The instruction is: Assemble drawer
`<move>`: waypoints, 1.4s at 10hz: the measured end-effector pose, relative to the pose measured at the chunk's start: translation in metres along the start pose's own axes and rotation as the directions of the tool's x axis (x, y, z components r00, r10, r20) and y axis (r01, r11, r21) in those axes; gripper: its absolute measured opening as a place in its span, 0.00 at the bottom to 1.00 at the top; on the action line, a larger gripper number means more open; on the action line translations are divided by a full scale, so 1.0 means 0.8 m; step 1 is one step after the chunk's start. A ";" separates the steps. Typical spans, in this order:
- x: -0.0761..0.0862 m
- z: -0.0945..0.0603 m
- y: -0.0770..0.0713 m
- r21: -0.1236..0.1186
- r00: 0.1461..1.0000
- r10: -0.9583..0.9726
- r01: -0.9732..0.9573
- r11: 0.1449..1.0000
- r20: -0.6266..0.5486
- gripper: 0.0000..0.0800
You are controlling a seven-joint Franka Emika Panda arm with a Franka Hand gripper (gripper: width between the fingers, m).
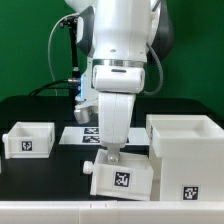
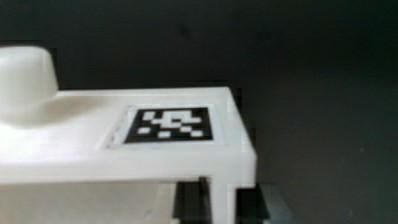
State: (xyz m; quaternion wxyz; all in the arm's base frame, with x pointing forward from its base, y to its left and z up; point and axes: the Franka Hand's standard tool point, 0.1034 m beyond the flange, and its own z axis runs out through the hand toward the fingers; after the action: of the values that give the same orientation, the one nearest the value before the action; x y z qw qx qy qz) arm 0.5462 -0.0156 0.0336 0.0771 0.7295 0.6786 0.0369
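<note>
My gripper [image 1: 113,156] has its jaws closed on the top edge of the small tagged drawer box [image 1: 122,179], lying directly beneath at the exterior view's lower centre.

The drawer box [image 1: 122,178], the small box [image 1: 28,138] and the large box [image 1: 188,150] are recorded as smooth, matt white plastic. The arm casing [image 1: 125,40] is noted as glossy white plastic. The table [image 1: 50,176] is found black and matt. The tag [image 2: 173,125] is printed flat.

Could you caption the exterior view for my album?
Gripper on a tagged white part, between small box and large box.
</note>
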 end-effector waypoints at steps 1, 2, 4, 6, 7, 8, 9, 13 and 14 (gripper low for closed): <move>-0.007 0.002 -0.004 0.027 1.000 0.027 -0.028 0.999 0.015 0.05; -0.014 0.003 -0.009 0.067 0.995 0.094 -0.097 0.993 0.041 0.05; -0.016 0.001 -0.013 0.117 0.988 0.136 -0.145 0.983 0.076 0.05; -0.019 0.002 -0.018 0.160 0.988 0.125 -0.138 0.977 0.093 0.05; -0.027 0.003 -0.017 0.161 0.988 0.124 -0.137 0.977 0.086 0.05; -0.025 0.003 -0.017 0.161 0.988 0.126 -0.139 0.977 0.087 0.05; -0.024 0.003 -0.018 0.161 0.988 0.125 -0.138 0.977 0.087 0.05; -0.047 0.008 -0.012 0.171 0.998 -0.041 0.032 0.985 0.049 0.05; -0.059 0.016 -0.010 0.172 0.994 -0.106 0.098 0.980 0.034 0.05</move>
State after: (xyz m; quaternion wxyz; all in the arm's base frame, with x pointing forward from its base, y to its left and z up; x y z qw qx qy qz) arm 0.5368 -0.0628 0.0217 0.0309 0.6983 0.7140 -0.0412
